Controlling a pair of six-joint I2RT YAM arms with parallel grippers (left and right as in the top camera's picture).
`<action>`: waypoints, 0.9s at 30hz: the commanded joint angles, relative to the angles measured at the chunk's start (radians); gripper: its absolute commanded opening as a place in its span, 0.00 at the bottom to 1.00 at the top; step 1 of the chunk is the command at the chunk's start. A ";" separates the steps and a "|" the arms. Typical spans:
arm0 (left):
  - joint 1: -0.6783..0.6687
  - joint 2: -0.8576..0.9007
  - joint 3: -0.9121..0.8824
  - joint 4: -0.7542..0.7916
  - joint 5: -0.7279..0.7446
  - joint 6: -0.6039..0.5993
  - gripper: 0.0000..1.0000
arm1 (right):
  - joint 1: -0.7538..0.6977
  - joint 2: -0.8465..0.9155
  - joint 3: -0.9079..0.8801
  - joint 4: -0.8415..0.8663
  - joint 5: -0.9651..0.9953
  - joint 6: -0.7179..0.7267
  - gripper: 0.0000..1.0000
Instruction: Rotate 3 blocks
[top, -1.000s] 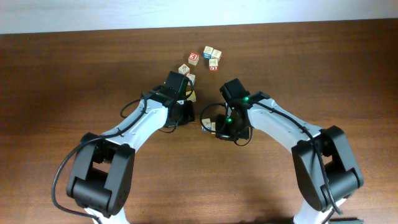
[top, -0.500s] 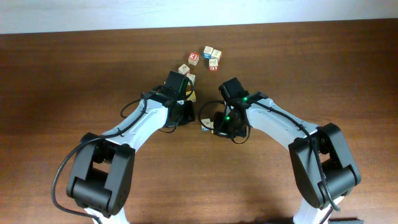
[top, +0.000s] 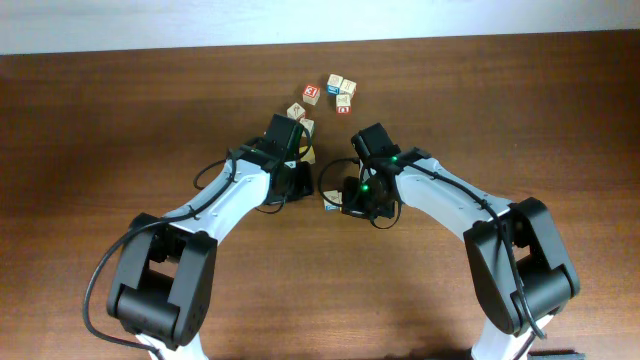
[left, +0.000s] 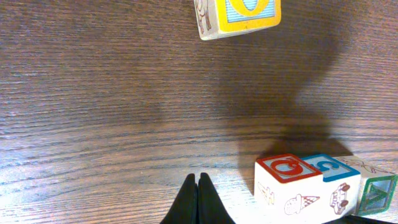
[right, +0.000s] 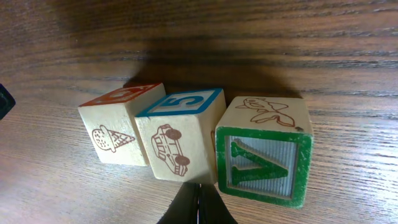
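Holding nothing on either side: left gripper pinched fully shut, tips together low over the table, just beside the row and not touching it. Right gripper likewise closed to a point and empty, poised at the near face of the row, about where the blue-framed 5 block meets the green-framed V block; contact or a hair's gap, impossible to say. Lying between the two arms near the middle of the table, those two blocks, pressed side to side, with a red-topped cube bearing an ice-cream drawing touching the 5 block on its other side. Farther off, a yellow-faced cube by the left arm and a loose cluster of cubes toward the far edge, well apart from the row. As for progress, hard to read: no marking of which faces ought to be up, so no telling how many turns are done. Judging by the arms crowded round this row with nothing gripped, probably mid-task, with at least one block left to nudge or tip. Likely to need either a push with the closed tips or an opening of the jaws first.
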 joint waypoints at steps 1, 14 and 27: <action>0.006 0.005 0.019 -0.001 0.011 -0.009 0.00 | 0.001 0.011 -0.003 0.018 0.010 0.007 0.04; 0.006 0.005 0.019 -0.011 0.011 -0.008 0.00 | -0.009 -0.080 0.072 -0.111 -0.011 -0.095 0.05; 0.006 0.005 0.019 -0.013 0.011 -0.009 0.00 | -0.136 -0.068 0.039 -0.160 0.075 -0.091 0.04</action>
